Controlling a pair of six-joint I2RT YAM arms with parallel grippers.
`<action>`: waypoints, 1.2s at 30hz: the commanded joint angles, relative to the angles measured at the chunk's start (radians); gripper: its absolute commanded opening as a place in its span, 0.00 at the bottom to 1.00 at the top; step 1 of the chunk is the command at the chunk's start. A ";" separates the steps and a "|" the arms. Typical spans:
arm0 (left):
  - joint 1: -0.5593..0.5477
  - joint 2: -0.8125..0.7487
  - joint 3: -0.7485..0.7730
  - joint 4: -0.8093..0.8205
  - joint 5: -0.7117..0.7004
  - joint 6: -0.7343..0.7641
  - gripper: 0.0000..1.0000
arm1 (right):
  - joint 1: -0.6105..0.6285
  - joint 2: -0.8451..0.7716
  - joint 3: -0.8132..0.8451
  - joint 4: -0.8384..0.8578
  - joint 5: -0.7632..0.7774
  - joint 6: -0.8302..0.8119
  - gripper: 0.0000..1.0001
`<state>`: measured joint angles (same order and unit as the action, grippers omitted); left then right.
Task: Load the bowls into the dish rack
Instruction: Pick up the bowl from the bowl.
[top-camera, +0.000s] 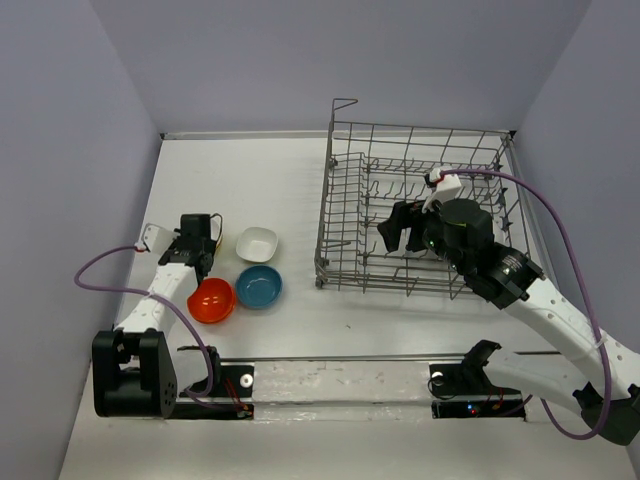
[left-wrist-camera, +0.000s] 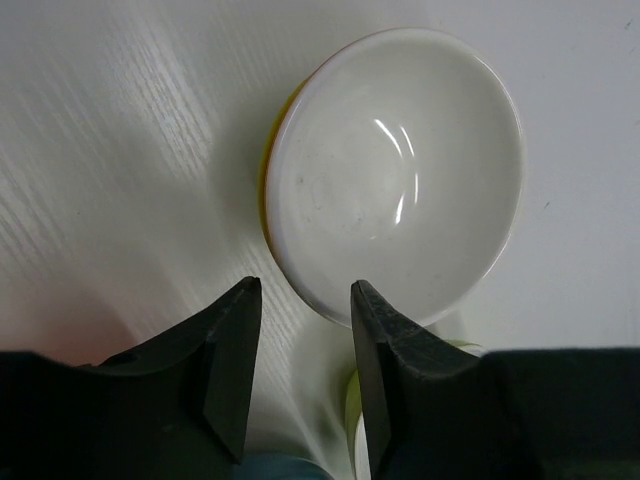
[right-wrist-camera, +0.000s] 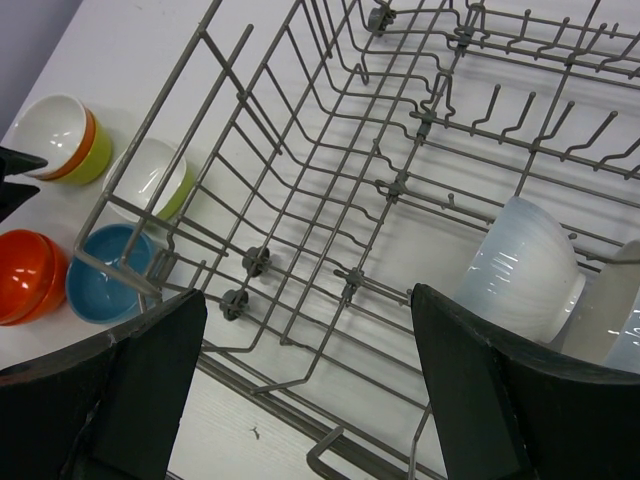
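Left gripper (left-wrist-camera: 305, 288) stands half-open, empty, white bowl (left-wrist-camera: 395, 170) just at 12 o'clock; right gripper (right-wrist-camera: 305, 298) gapes wide, empty, over rack (right-wrist-camera: 252, 260).

One rack (top-camera: 350, 200). Beside it, one blue bowl (right-wrist-camera: 105, 285), two orange-red bowls (right-wrist-camera: 25, 275), three white-lined bowls (right-wrist-camera: 58, 125) (right-wrist-camera: 150, 175). Inside, two whitish bowls.
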<state>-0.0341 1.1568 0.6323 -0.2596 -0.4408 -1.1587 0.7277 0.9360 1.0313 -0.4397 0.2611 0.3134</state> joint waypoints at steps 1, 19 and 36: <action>0.005 0.006 0.050 -0.006 -0.038 0.014 0.55 | 0.007 -0.006 -0.005 0.048 -0.013 0.003 0.88; 0.010 0.069 0.089 0.006 -0.013 0.034 0.34 | 0.007 0.000 -0.005 0.050 -0.019 0.001 0.89; 0.013 0.032 0.159 -0.018 0.010 0.108 0.05 | 0.007 0.003 -0.005 0.053 -0.023 -0.002 0.88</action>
<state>-0.0242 1.2263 0.7391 -0.2832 -0.4126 -1.0756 0.7277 0.9432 1.0313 -0.4393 0.2493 0.3134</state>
